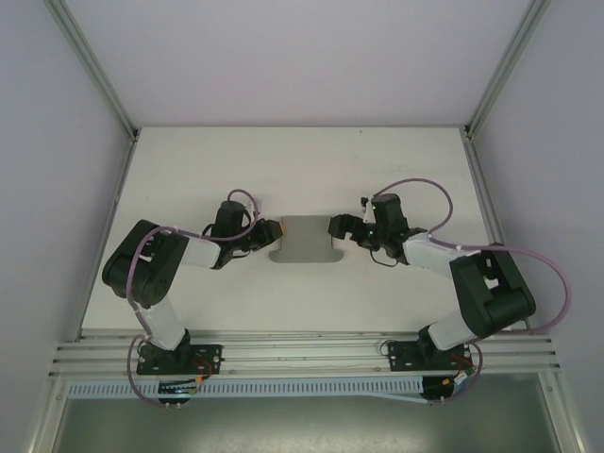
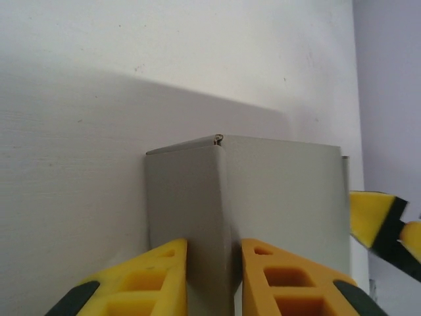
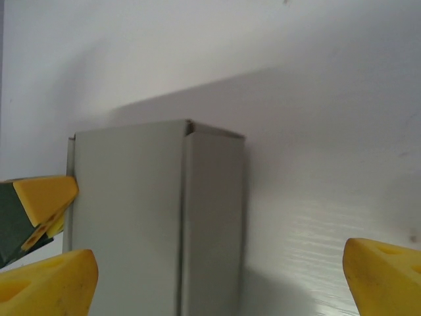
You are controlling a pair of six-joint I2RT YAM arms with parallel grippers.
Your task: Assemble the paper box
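On the desk [image 1: 236,170], the left gripper [image 2: 214,247] has its fingers narrowly astride the paper box [image 1: 304,238] end wall; whether they pinch it cannot be told. The right gripper [image 3: 217,253] holds its fingers wide apart at the opposite end.

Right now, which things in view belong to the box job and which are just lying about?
Job:
paper box
left gripper, fingers astride its end fold
right gripper, open at the other end

Not the job:
white table
purple arm cables
aluminium frame rail
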